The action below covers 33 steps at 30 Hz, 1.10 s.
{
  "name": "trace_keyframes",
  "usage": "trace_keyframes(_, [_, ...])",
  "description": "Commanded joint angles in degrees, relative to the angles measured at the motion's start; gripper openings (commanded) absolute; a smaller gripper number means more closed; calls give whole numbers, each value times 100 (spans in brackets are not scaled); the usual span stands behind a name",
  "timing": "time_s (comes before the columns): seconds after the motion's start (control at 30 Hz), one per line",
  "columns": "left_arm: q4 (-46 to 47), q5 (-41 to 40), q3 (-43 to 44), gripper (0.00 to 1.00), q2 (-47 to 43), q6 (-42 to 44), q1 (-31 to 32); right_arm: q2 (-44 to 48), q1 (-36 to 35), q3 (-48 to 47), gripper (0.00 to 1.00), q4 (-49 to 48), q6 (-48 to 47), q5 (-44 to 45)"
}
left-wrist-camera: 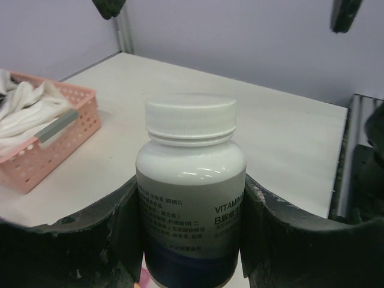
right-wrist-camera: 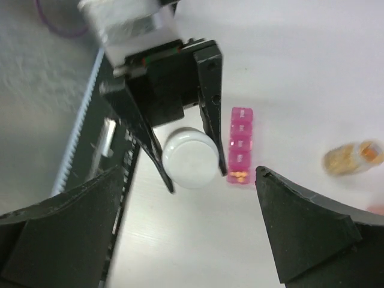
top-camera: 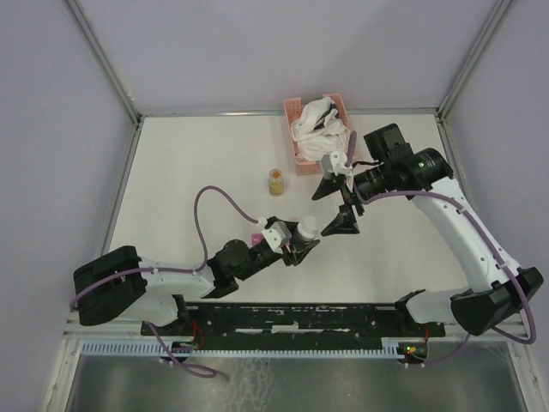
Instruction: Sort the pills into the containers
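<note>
A bottle [top-camera: 306, 227] is clamped in the left gripper [top-camera: 300, 245]; the right gripper [top-camera: 337, 206] is spread wide.
From above, the right gripper is seen just beyond the bottle. At the left wrist, the white-capped bottle is held upright between the jaws. At the right wrist, the magenta pill box [right-wrist-camera: 241, 146] is seen lying just beside the left gripper.
</note>
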State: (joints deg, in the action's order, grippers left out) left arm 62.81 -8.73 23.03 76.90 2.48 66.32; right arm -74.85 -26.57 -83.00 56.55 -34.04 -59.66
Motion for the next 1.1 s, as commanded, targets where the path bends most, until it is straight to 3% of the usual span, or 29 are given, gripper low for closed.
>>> trace_keyframes(0.0, [-57,1396,-187,3,-500,-244,-94,-602,4,-1065,99,4416,-6431,-554])
trace_keyframes(0.17, [-440,1744,-279,3,-832,-248,-246,-360,-194,-777,98,4447,-6887,-335])
trace_keyframes(0.4, [-560,2077,-154,3,-844,-248,-331,-632,-430,-733,93,4417,-6513,-639])
trace_keyframes(0.6, [-561,2168,-114,3,-848,-278,-330,-828,-543,-682,82,4206,-6218,-615])
trace_keyframes(1.07, [-444,2268,-105,3,-837,-352,-330,-488,-1008,-137,72,2721,-4883,-35])
